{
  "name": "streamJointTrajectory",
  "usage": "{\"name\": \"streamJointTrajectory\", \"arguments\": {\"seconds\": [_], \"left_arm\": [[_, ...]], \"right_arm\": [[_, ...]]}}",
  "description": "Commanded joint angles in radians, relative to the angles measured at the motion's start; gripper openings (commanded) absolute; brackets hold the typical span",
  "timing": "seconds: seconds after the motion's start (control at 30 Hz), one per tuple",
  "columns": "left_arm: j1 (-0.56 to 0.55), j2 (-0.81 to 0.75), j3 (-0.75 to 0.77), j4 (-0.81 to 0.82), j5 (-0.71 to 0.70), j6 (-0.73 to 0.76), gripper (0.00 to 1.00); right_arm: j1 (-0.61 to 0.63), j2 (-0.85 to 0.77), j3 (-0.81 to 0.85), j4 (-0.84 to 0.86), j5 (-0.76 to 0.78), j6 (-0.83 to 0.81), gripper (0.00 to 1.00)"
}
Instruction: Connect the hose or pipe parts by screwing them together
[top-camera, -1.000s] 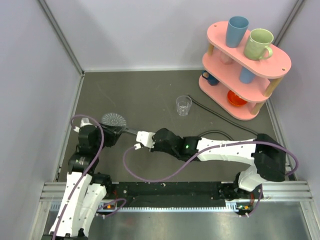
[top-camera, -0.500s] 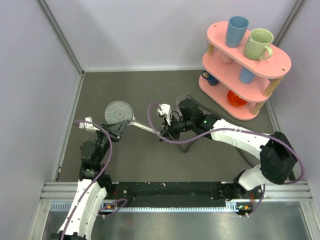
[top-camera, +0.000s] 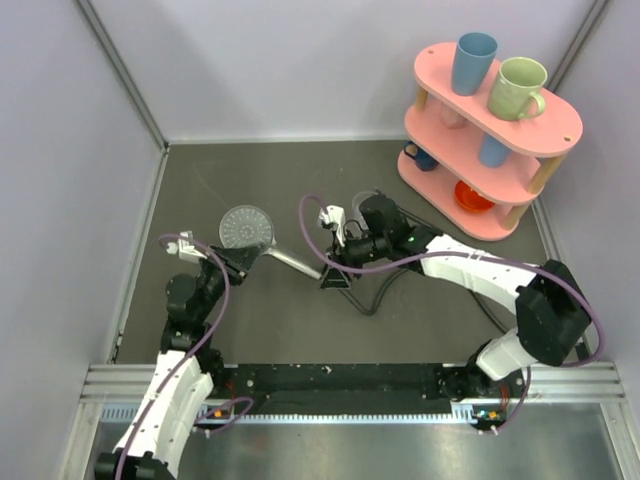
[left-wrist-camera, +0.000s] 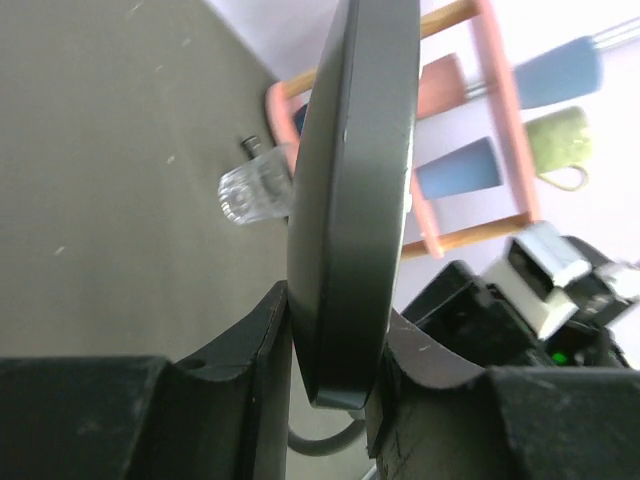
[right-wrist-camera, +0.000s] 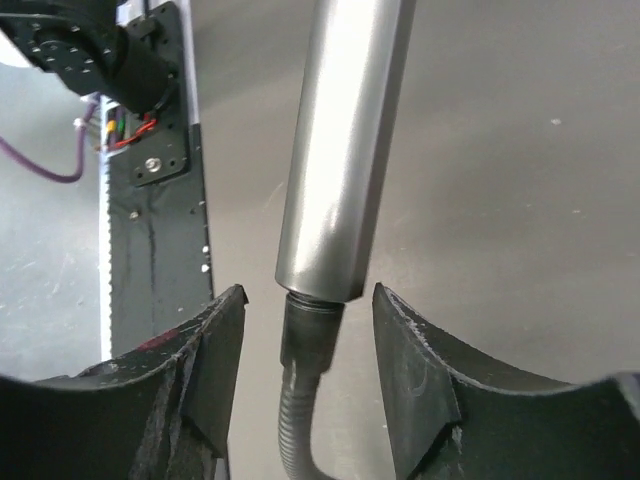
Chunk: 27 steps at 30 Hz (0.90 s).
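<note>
The grey hand shower has its round disc (top-camera: 245, 226) up off the table, and its straight handle (top-camera: 292, 260) slants down to the right. My left gripper (top-camera: 240, 258) is shut on the disc's rim (left-wrist-camera: 350, 180), one finger (left-wrist-camera: 235, 350) on each face. The handle's silver end (right-wrist-camera: 345, 150) meets the hose's dark nut (right-wrist-camera: 310, 335), with the ribbed hose (right-wrist-camera: 295, 420) curling away below. My right gripper (right-wrist-camera: 308, 295) is open, its fingers either side of that joint without touching. In the top view my right gripper (top-camera: 330, 275) is at the handle's end, and the hose (top-camera: 368, 303) loops off rightward.
A clear glass cup (top-camera: 366, 201) stands just behind my right arm (left-wrist-camera: 250, 190). A pink tiered rack (top-camera: 490, 120) with cups and mugs fills the back right corner. Purple cables (top-camera: 312, 215) arch over both arms. Grey walls (top-camera: 100, 150) close in the left and back.
The shower head has risen and shifted right with my left gripper. My right gripper turned at the handle's end, and its jaws have opened.
</note>
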<state>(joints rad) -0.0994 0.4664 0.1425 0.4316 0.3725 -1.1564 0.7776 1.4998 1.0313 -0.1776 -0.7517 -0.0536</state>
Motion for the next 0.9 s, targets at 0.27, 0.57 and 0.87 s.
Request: {"name": "streamJointTrajectory", "arguments": {"seconds": [0.27,0.57,0.87], "left_arm": [[-0.01,0.004,0.388,-0.819,-0.27,-0.088,0.0],[-0.01,0.11,0.585,-1.073,-0.28,-0.132,0.0],[-0.01,0.084,0.588,-1.082,-0.245,-0.167,0.0]], "right_arm": [[0.21,-0.236,-0.033,-0.005,0.671,-0.247,0.6],[0.466,-0.155,0.001,0.024,1.084,-0.419,0.61],[0.549,-0.027,0.072,0.078,1.203,-0.486,0.55]]}}
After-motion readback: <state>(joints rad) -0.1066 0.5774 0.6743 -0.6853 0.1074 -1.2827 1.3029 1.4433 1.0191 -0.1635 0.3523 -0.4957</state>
